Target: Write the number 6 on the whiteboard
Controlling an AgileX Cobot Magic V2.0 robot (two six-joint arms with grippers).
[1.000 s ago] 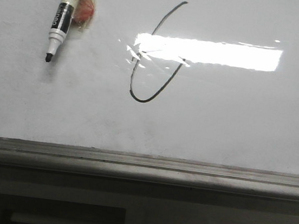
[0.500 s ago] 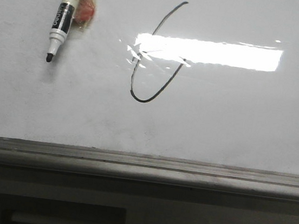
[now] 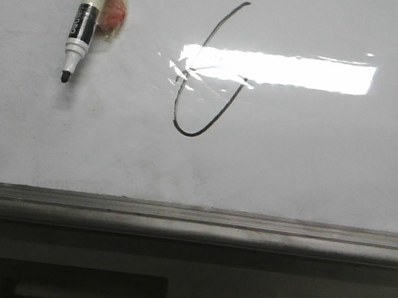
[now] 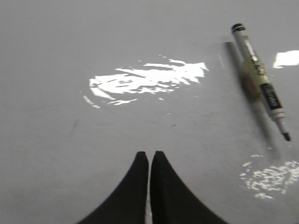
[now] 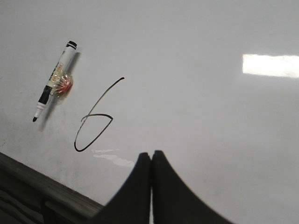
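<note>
The number 6 (image 3: 207, 70) is a thin black line on the white whiteboard (image 3: 313, 163), partly washed out by a light glare. It also shows in the right wrist view (image 5: 96, 119). An uncapped black marker (image 3: 87, 15) with a red lump taped to it lies on the board to the left of the 6, tip down. It shows in the left wrist view (image 4: 259, 86) and the right wrist view (image 5: 52, 80). My left gripper (image 4: 149, 154) is shut and empty above bare board. My right gripper (image 5: 152, 154) is shut and empty, to the right of the 6.
A grey metal rail (image 3: 190, 221) runs along the board's bottom edge, with dark space below it. The rail also shows in the right wrist view (image 5: 42, 186). Bright glare patches lie on the board (image 3: 281, 70).
</note>
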